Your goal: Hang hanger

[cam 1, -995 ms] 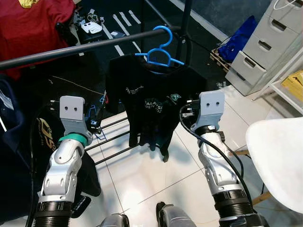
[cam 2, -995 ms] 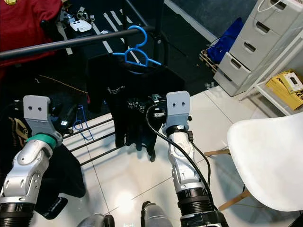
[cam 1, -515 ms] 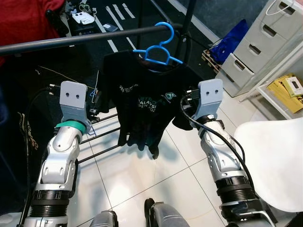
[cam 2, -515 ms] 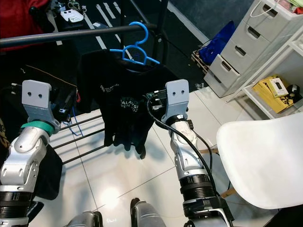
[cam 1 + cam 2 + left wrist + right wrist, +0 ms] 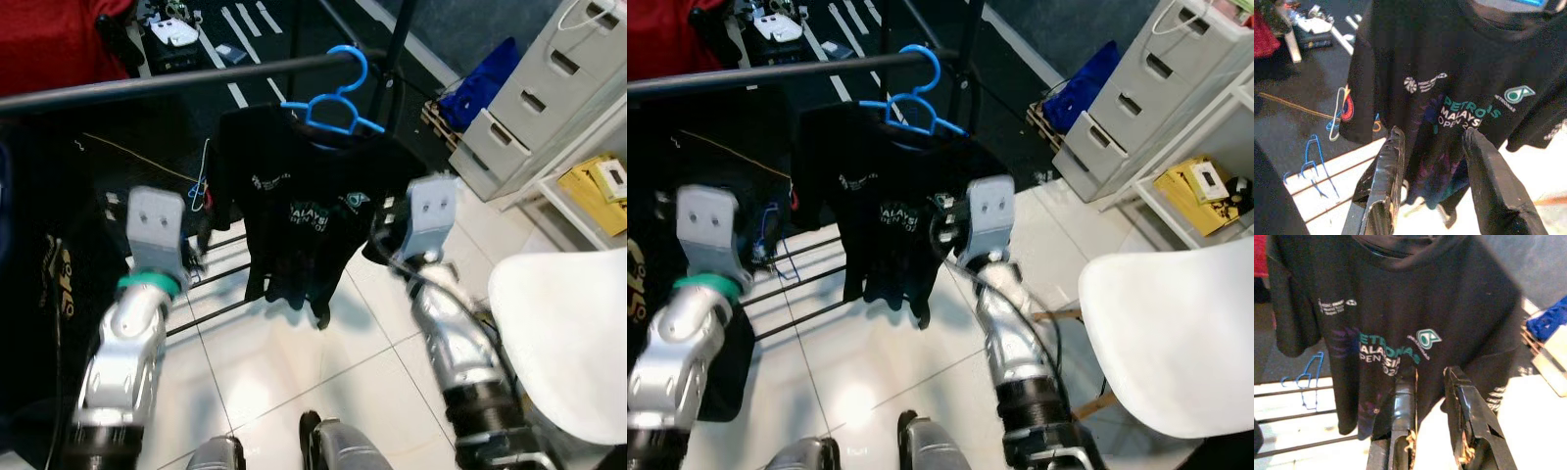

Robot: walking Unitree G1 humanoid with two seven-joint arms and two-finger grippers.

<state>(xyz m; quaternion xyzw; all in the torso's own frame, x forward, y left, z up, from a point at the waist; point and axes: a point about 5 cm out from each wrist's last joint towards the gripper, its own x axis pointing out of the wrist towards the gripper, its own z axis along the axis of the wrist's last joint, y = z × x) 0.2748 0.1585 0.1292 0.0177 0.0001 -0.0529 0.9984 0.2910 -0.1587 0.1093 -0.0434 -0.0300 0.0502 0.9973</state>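
A blue plastic hanger hooks over the black rail and carries a black printed T-shirt. My left gripper is open just short of the shirt's left side, with only the cloth's print showing beyond its fingers. My right gripper is open with a narrow gap, facing the shirt's lower right part, with nothing between its fingers. In the eye views both wrists sit level with the shirt's hem, one on either side of it.
A white chair stands close on the right, with grey drawers and a blue bag behind it. The rack's lower bars cross the tiled floor. A red garment and dark clothes hang at the left.
The whole view has shifted a little and both arms now look blurred. The hanger and shirt stay on the rail. Both grippers remain near the shirt, holding nothing.
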